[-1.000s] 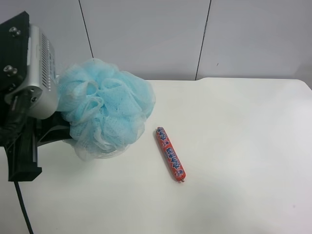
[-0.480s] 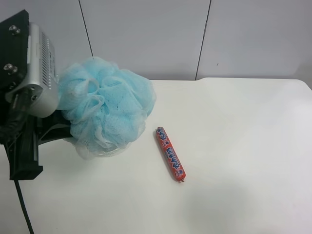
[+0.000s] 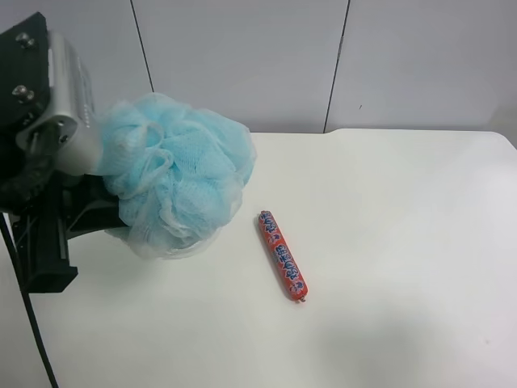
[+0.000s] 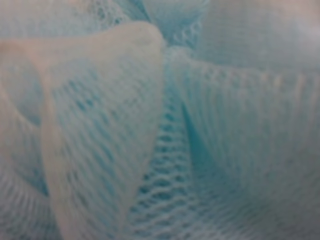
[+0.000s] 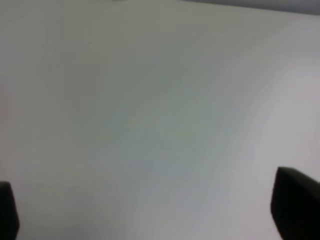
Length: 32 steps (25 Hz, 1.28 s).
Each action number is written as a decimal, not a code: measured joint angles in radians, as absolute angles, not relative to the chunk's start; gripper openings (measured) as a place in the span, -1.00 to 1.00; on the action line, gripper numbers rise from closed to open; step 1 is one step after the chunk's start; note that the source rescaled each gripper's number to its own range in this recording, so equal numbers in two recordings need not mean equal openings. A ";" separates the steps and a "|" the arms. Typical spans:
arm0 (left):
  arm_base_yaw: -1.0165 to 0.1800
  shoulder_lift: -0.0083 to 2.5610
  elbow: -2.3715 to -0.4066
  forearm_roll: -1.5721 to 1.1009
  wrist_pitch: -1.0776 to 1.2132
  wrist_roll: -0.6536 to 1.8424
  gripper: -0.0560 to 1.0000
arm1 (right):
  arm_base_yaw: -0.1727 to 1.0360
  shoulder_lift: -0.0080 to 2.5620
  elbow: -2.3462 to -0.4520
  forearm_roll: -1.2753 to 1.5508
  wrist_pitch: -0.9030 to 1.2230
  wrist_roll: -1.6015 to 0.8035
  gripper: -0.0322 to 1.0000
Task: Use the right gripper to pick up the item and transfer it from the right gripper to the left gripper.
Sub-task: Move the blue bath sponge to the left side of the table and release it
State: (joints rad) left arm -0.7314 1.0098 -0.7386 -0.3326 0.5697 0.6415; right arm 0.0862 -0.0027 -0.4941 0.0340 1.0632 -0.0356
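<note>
From the exterior high view, the white tabletop (image 3: 388, 242) lies open across the middle and the whole of the view's right, with its far edge against grey wall panels (image 3: 242, 56). A red sausage stick (image 3: 282, 255) lies alone near the centre, slanted, apart from everything else. At the view's left the left gripper (image 3: 89, 210) reaches in level from the frame edge, its silver ribbed housing on top and a black bracket hanging below it. The arm behind it is cut off. Its jaws are closed into the light blue pouf (image 3: 178, 174), which they hold at their front. The fingertips are buried in the mesh, and the pouf's underside is clear of the tabletop

In the right wrist view, the right gripper (image 5: 152, 212) has its jaws spread wide with nothing between them. Only two dark fingertips (image 5: 295, 205) show, at the frame's lower corners, over a pale blurred surface

In the left wrist view, blue and whitish folds of the pouf (image 4: 165, 150) fill the frame, close and out of focus, hiding the jaws entirely
</note>
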 joint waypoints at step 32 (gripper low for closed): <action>-0.029 1.584 -0.740 -0.211 0.501 0.410 -0.89 | 0.083 -0.003 -0.494 0.034 1.063 -0.033 1.00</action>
State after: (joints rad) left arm -0.0294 1.5837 -0.7396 -0.2114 0.5013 0.4100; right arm 0.0830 -0.0027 -0.4941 0.0340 1.0632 -0.0334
